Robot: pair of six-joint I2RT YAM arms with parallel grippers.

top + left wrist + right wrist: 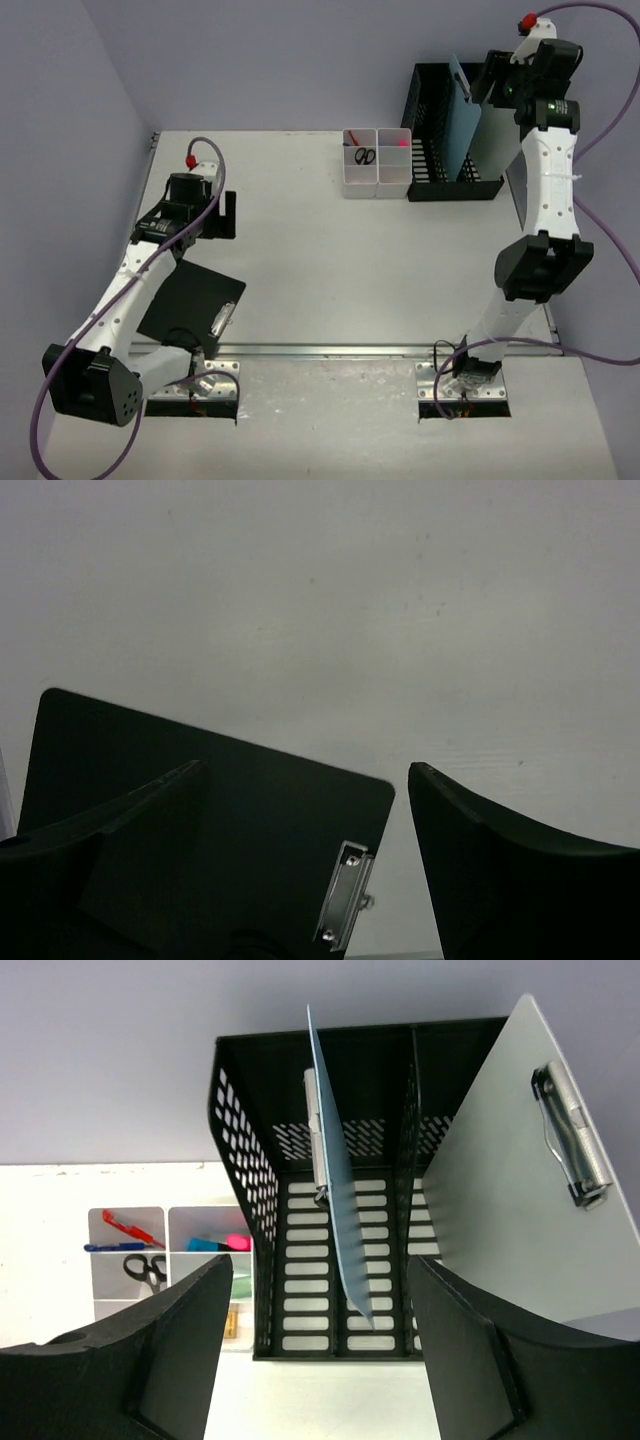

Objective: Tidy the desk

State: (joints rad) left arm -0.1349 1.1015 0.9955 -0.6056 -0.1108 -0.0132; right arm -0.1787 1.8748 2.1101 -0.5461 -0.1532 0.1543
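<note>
Desk [330, 260], black rack [240, 1160] — blue clipboard [335, 1210], grey clipboard [510, 1220], bins [200, 1222] — scissors [147, 1270], red pen [130, 1228]

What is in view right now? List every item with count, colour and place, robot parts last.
desk: one, off-white, under everything, metal rail along the near edge
file rack: one, black mesh, far right corner of the desk
blue clipboard: one, light blue, upright in the rack
grey clipboard: one, pale grey, metal clip, upright at the rack's right side
black clipboard: one, black, metal clip, flat on the desk at near left
compartment bins: two, white, side by side left of the rack
scissors: one, black handles, in the left bin
pink item: one, in the right bin
left gripper: one, black, open, above the black clipboard
right gripper: one, black, open, above the rack
</note>
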